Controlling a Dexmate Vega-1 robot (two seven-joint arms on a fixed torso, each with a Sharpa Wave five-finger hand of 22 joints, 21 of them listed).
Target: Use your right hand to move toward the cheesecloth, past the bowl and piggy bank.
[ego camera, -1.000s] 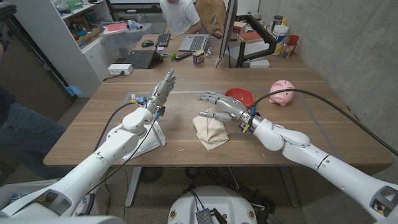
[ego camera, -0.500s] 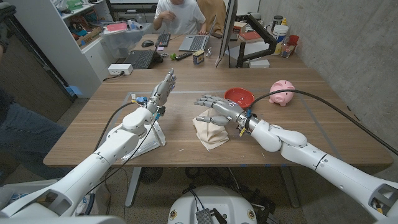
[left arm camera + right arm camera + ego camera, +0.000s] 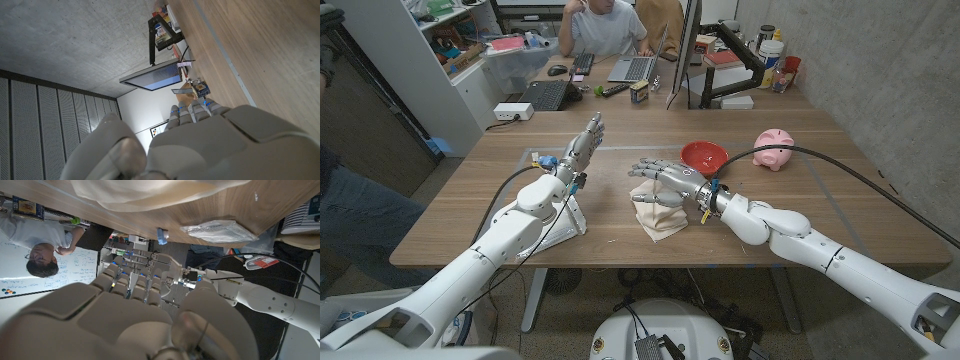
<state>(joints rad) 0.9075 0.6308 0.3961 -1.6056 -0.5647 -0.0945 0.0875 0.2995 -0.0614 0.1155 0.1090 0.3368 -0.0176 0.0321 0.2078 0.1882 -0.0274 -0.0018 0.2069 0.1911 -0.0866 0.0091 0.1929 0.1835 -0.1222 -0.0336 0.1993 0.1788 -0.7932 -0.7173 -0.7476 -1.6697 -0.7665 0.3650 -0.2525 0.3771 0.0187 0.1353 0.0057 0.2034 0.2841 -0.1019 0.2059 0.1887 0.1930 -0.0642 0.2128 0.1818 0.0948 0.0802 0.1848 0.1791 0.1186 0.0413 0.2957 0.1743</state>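
My right hand (image 3: 660, 183) over the cheesecloth (image 3: 657, 211).
Fingers spread, gripping nothing; red bowl (image 3: 704, 156) and piggy bank (image 3: 774, 148) far right. My left hand (image 3: 582, 144) upright, fingers straight together.

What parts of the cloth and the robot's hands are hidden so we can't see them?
- Cheesecloth: in the head view the right hand covers its far part, so touching or hovering cannot be told.
- Right hand's fingertips, right wrist view: visible.
- Left hand: its palm side is turned away in the head view.
- Red bowl: near rim visible just beyond the right hand.
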